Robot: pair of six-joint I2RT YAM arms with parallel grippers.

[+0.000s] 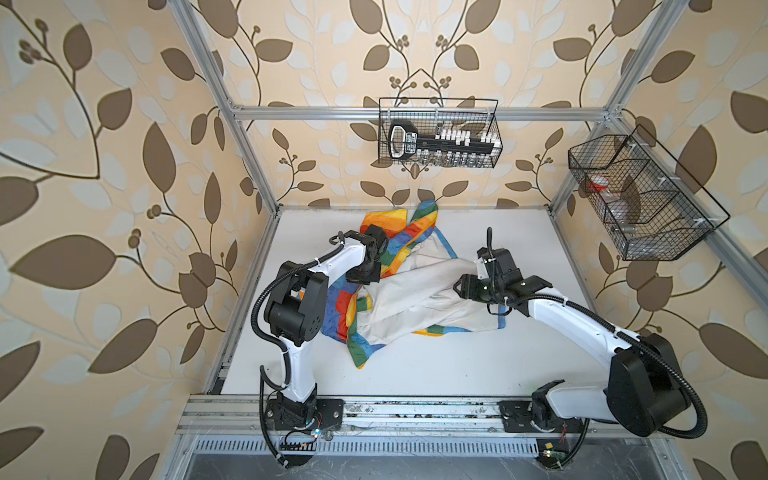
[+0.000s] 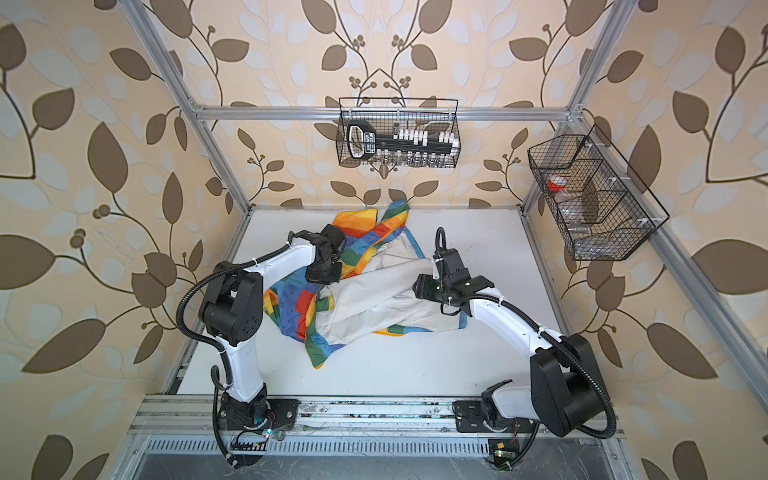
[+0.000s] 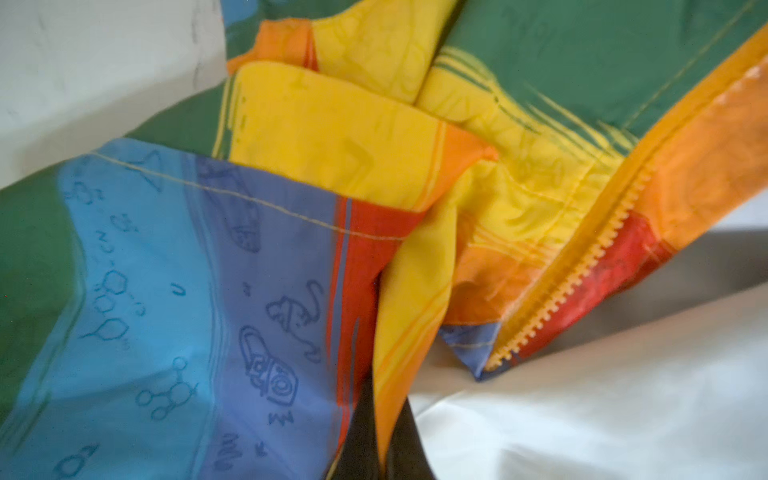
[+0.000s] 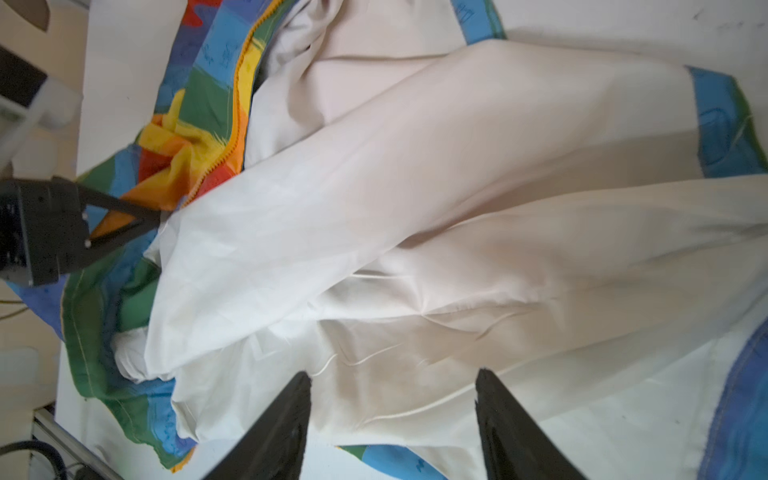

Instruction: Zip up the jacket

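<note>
The jacket (image 1: 415, 299) (image 2: 365, 303) lies crumpled and open mid-table, off-white lining up, rainbow blocks at its left and far side. My left gripper (image 1: 365, 279) (image 2: 322, 276) (image 3: 380, 440) is shut on a yellow-orange fold of the jacket (image 3: 291, 137) near its front edge; it also shows in the right wrist view as the left gripper (image 4: 156, 220). One half of the orange-yellow zipper (image 3: 582, 257) (image 4: 239, 104) runs unjoined beside that fold. My right gripper (image 1: 459, 286) (image 2: 417, 286) (image 4: 394, 374) hovers open over the lining (image 4: 457, 208), holding nothing.
A wire basket (image 1: 440, 133) with a black tool hangs on the back wall. Another wire basket (image 1: 640, 199) hangs on the right frame. White tabletop (image 1: 457, 365) shows in front of the jacket. An aluminium rail (image 1: 415, 411) with both arm bases runs along the front.
</note>
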